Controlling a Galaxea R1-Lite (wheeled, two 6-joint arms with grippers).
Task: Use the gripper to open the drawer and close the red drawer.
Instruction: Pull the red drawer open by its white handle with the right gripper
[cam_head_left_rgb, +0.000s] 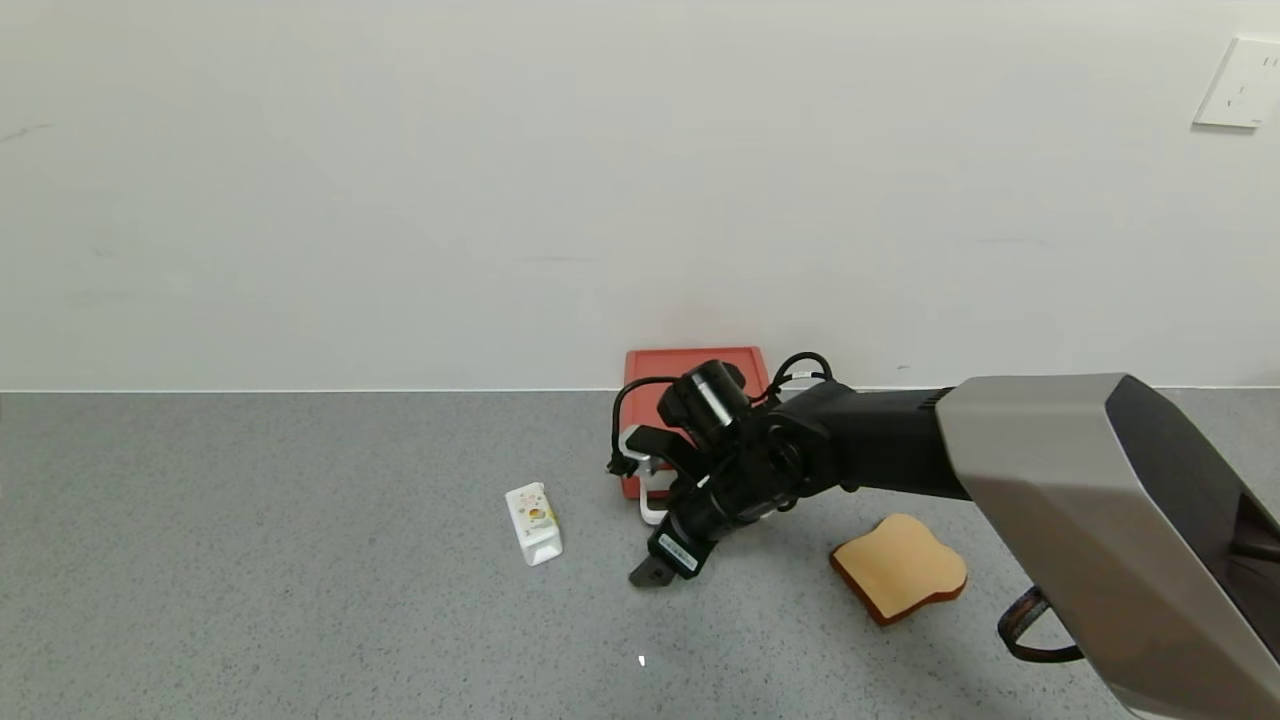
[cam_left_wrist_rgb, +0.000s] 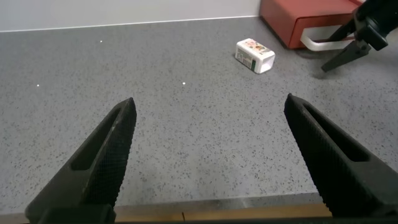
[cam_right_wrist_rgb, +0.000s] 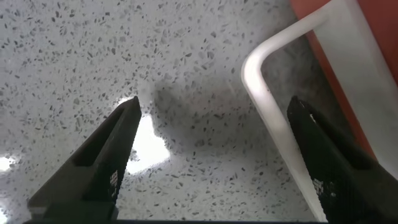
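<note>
The red drawer (cam_head_left_rgb: 655, 368) lies flat on the grey table against the wall, its white loop handle (cam_head_left_rgb: 648, 512) facing me. My right gripper (cam_head_left_rgb: 645, 505) is open and hangs low over the handle. In the right wrist view the handle's bar (cam_right_wrist_rgb: 273, 124) runs between the fingers, close to one finger (cam_right_wrist_rgb: 329, 174); the other finger (cam_right_wrist_rgb: 106, 162) is over bare table. The drawer (cam_left_wrist_rgb: 292, 22) and the right gripper (cam_left_wrist_rgb: 351, 46) also show in the left wrist view. My left gripper (cam_left_wrist_rgb: 210, 102) is open and empty above the table's front edge.
A small white carton (cam_head_left_rgb: 533, 523) lies on the table left of the handle and also shows in the left wrist view (cam_left_wrist_rgb: 255, 55). A toast slice (cam_head_left_rgb: 900, 565) lies to the right, under the right arm. The wall stands right behind the drawer.
</note>
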